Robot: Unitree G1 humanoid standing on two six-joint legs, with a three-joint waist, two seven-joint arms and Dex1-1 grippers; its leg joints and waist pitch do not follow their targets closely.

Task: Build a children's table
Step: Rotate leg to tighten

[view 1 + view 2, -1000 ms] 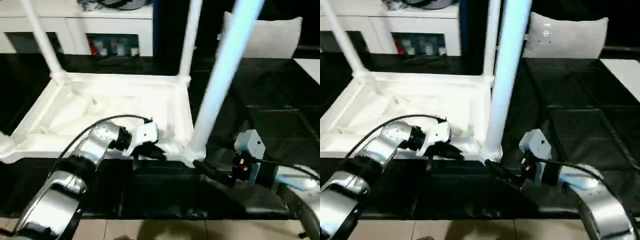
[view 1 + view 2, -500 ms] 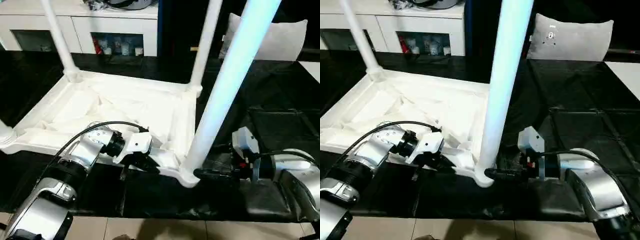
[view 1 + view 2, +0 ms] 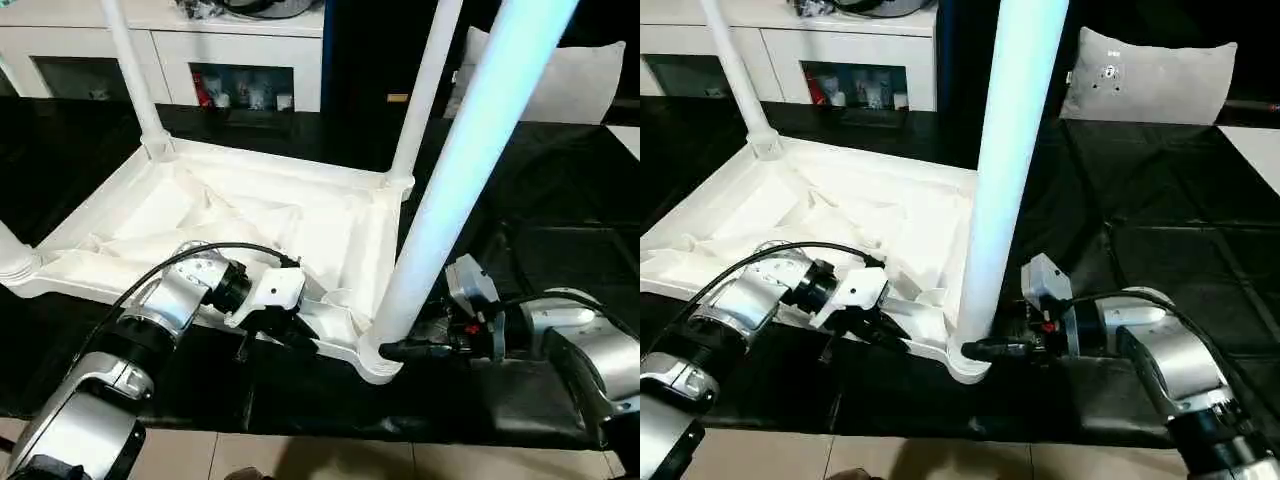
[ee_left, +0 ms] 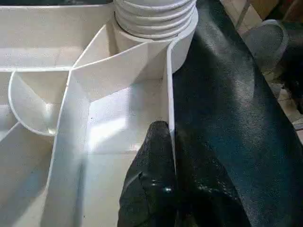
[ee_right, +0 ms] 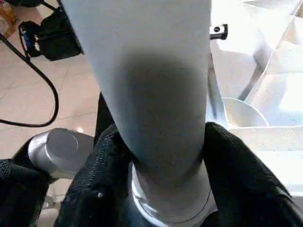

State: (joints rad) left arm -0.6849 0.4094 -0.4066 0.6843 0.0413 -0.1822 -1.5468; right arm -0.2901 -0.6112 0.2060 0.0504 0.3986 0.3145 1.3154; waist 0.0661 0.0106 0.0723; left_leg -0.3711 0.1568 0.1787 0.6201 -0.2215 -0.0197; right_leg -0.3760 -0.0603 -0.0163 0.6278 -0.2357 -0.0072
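- The table top (image 3: pixel 250 215) lies upside down, ribbed underside up, on the black sheet (image 3: pixel 560 250) that covers a raised work table, its near edge toward the robot.
- Three legs stand upright in corner sockets: the far left leg (image 3: pixel 130 70), the far right leg (image 3: pixel 425 90) and the near right leg (image 3: pixel 470 170), which rises close to the camera.
- At the near left corner a ringed leg base (image 3: pixel 12 255) sits in its socket at the picture's edge; how much leg stands above it cannot be told.
- The left pincer (image 3: pixel 290 330) is pinching the top's near rim, close to the near right corner; the left wrist view shows one black finger (image 4: pixel 156 179) inside the thin white wall and the other outside it, pressed against it.
- The right pincer (image 5: pixel 161 184) is pinching the near right leg just above its socket (image 3: pixel 968 360), a finger (image 5: pixel 236 179) on each side of the round shaft.
- Judged from this, the work is near its end: the near right leg looks seated, though whether it is pushed fully home is hard to say.
- What seems left is to confirm that leg and the near left one, let go, and turn the table onto its feet.
- A white cabinet (image 3: pixel 240 40) stands beyond the sheet's far edge, and a grey cushion (image 3: pixel 1150 80) leans at the far right.
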